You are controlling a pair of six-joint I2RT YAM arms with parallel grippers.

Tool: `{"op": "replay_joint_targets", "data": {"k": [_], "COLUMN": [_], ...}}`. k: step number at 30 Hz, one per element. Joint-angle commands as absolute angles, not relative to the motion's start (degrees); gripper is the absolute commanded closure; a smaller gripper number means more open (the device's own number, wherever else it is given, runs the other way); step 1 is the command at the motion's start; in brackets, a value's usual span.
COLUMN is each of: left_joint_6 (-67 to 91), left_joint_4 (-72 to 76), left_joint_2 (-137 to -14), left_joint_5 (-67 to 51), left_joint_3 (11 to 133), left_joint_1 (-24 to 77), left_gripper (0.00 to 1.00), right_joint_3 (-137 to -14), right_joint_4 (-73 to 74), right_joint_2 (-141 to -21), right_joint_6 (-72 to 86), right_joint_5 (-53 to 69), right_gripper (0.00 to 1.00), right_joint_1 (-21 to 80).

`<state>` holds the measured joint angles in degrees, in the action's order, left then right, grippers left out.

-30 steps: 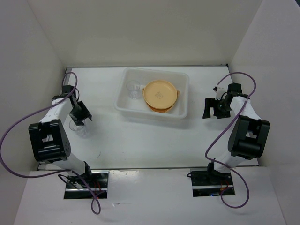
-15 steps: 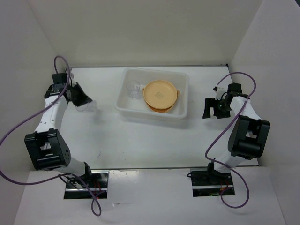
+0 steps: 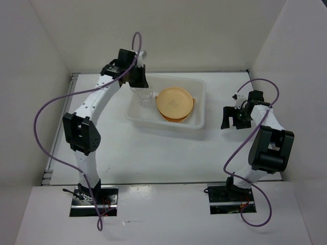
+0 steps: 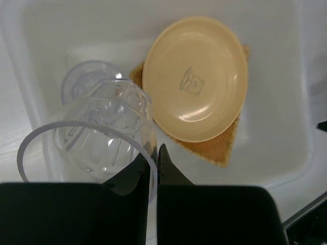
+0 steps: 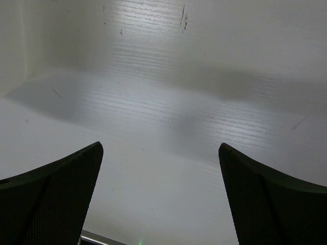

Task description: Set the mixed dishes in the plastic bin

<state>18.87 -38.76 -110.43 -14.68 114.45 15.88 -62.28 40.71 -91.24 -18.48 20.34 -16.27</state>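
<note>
Our left fingers (image 4: 172,174) pinch the wall of a clear cup (image 4: 97,138), with the bin (image 4: 278,76) beneath them; next we should lower and release. Our right fingers (image 5: 51,204) are spread.

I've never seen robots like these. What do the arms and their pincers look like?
Both the left arm and right arm have white links joined by chunky black housings, each with a looping purple cable. The left gripper and right gripper are black two-finger claws; the right one's fingers show a fine dotted texture.
</note>
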Motion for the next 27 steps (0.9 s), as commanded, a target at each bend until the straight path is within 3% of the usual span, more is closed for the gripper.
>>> {"op": "replay_joint_targets", "data": {"k": [1,4,27], "left_joint_6": [13.89,12.49,10.72], "left_joint_4": [-47.19,-47.72,-47.2], "left_joint_2": [-114.6,-116.71,-122.26], "left_joint_5": [-3.27,1.22,1.76], "left_joint_3": [116.28,115.67,114.52], "left_joint_1": [20.28,22.58,24.87], "left_gripper": [1.0,1.0,0.97], "right_joint_3": [-62.84,-62.84,-62.84], "right_joint_4": [40.08,40.08,40.08], "right_joint_2": [-90.88,-90.88,-90.35], "right_joint_6": [-18.11,-18.11,-18.11], "right_joint_5": [20.48,20.48,20.48], "right_gripper": [0.02,0.02,0.02], "right_joint_1": [-15.91,-15.91,-15.91]}}
